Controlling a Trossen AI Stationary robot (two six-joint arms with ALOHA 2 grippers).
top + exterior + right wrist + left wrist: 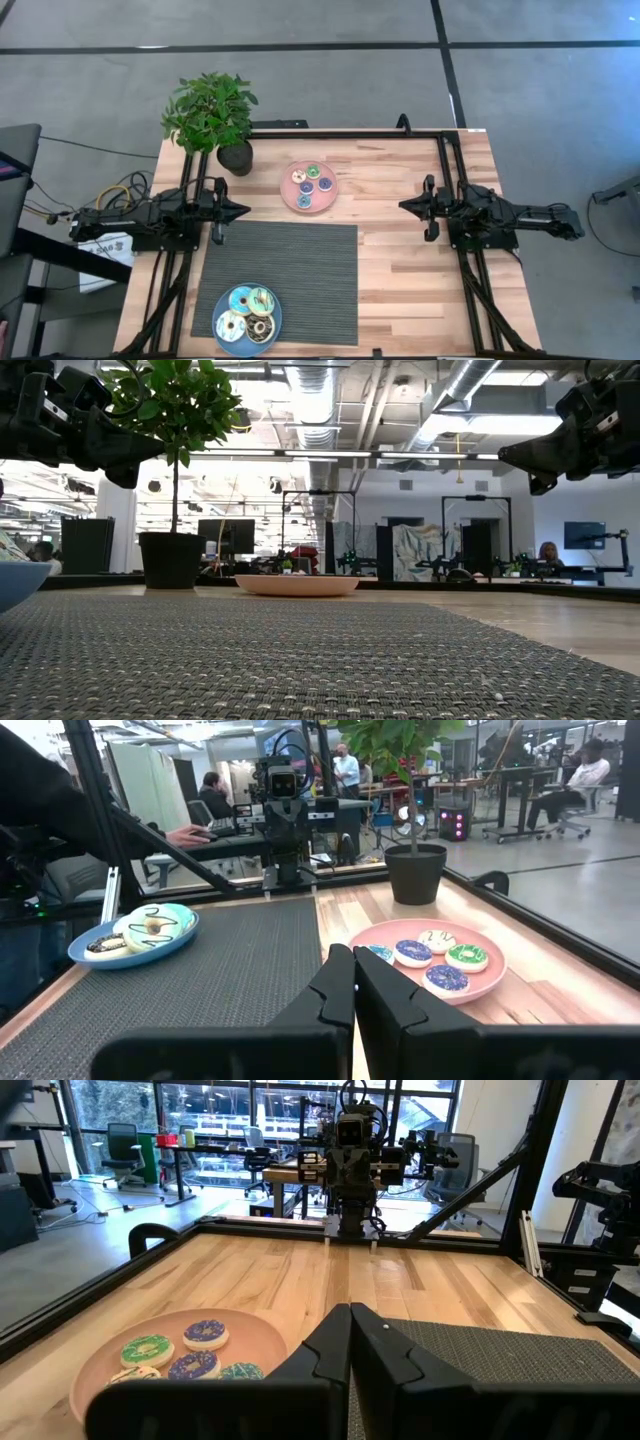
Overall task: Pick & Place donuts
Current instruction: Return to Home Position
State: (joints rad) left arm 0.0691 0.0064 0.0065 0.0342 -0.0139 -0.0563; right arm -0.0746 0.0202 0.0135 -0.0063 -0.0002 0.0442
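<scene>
With donuts [261, 299] lodged on pink plate [320, 201], centre, and blue plate [246, 351], lower left, left gripper [245, 210] and right gripper [402, 206] are parked closed, empty.

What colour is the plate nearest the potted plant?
Pink. The plate shows best in the right wrist view.

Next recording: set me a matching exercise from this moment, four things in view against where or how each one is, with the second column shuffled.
1. pink plate
2. blue plate
3. potted plant
4. left gripper

A. on a corner of the grey mat, carrying big donuts
B. shut and empty, over the left side of the table
C. on bare wood, carrying small donuts
D. standing at a table corner

Pairs: 1-C, 2-A, 3-D, 4-B
</scene>
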